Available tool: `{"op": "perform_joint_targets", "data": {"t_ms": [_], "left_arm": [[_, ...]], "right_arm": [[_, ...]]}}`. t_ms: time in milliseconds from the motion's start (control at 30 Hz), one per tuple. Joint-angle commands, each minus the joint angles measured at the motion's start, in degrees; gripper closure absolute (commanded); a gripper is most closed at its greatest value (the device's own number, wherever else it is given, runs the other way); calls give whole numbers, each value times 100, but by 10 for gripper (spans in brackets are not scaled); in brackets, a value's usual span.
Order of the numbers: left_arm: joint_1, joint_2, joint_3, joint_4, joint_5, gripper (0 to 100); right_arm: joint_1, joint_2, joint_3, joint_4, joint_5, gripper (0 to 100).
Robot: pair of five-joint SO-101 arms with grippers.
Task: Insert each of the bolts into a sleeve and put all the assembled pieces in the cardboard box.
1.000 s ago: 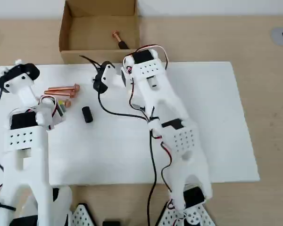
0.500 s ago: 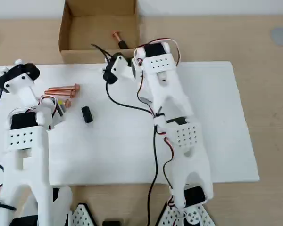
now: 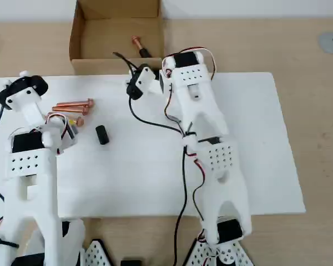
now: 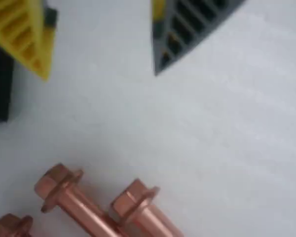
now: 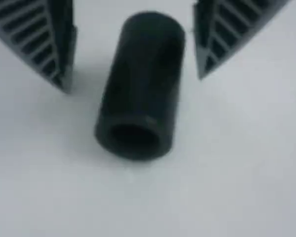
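Right wrist view puts my right gripper (image 5: 133, 79) low over the white sheet (image 5: 246, 187), jaws spread wide and gripping nothing. A black sleeve (image 5: 140, 89) lies on its side on the sheet in the gap between the two fingers (image 5: 39, 39). It touches neither of them, and its open bore is turned toward the camera. From the high view, that arm's wrist sits over the sheet's far edge, just beside the near wall of the cardboard box (image 3: 77, 39). Inside the box, near its right wall, lies one assembled piece (image 3: 140, 47), a copper bolt seated in a dark sleeve.

My left gripper (image 4: 99, 71) is likewise open and empty, its jaws well apart above bare sheet. Just beyond the tips lie three copper bolts (image 4: 59, 182), heads nearest the fingertips, two of them lying side by side. In the high view these bolts rest in the sheet's left part, toward its far edge. A second sleeve (image 3: 102, 134) lies alone near my left gripper, apart from the bolts.
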Motion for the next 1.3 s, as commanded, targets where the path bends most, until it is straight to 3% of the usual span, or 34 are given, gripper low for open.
{"op": "perform_joint_targets", "data": {"t_ms": [0,867,1267], "left_arm": [[-70,-4,-255,26,-53,851],[-44,-4,-255,35,-53,851],[-62,-4,-255,44,-53,851]], "right_arm": [[198,-75,-75,62,-53,789],[92,110,-75,-220,158,790],[224,558,-189,-299,123,987]]}}
